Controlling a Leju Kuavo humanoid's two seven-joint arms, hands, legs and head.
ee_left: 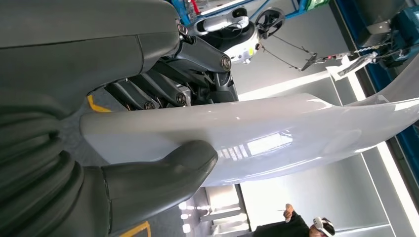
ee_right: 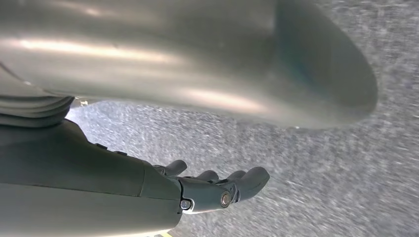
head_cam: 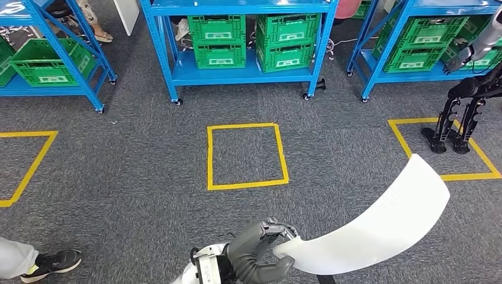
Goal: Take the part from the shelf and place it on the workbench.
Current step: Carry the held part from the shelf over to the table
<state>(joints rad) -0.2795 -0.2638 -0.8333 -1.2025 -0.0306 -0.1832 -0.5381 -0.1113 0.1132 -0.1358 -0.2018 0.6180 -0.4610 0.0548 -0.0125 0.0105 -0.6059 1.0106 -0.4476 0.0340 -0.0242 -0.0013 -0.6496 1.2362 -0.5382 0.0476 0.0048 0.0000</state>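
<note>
A long, curved white part [head_cam: 379,222] hangs over the grey carpet at the lower right of the head view. My left hand [head_cam: 260,245] grips it at its near end. In the left wrist view the thick thumb [ee_left: 163,170] presses one face of the part [ee_left: 276,138] and the dark fingers [ee_left: 163,96] clamp the other face. My right hand [ee_right: 217,190] hangs over the carpet with its fingers loosely extended and nothing in them. Its thumb is held apart from the fingers.
Blue wheeled shelves [head_cam: 237,74] with green crates [head_cam: 220,38] line the far side. A yellow tape square [head_cam: 209,157] marks the floor ahead, with others at left and right. Another robot's dark legs [head_cam: 456,127] stand at right. A person's shoe [head_cam: 56,262] is at lower left.
</note>
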